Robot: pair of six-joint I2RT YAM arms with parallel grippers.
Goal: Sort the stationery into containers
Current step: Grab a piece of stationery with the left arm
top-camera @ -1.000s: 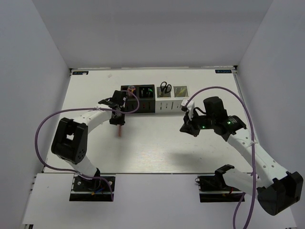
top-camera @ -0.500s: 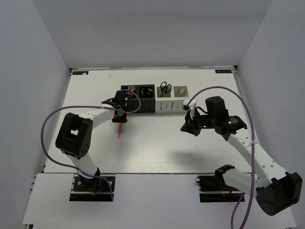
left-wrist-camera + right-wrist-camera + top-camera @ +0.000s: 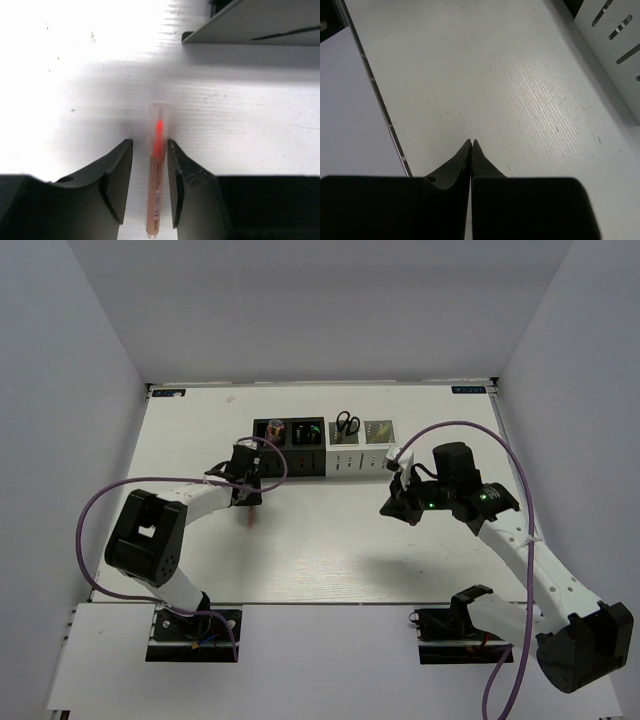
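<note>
Left jaws drawn back, narrowly flanking slim clear-capped pen [image 3: 156, 175], right jaws pressed flat together

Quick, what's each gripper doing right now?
Left gripper: open, straddling the pen, not clamped on it.
Right gripper: shut, holding nothing.

My fingers [image 3: 117, 175] are matt black plastic. The pen [image 3: 155, 200] has a smooth tan barrel and a clear plastic cap. The counter [image 3: 250, 125] is matt, finely grained.
</note>
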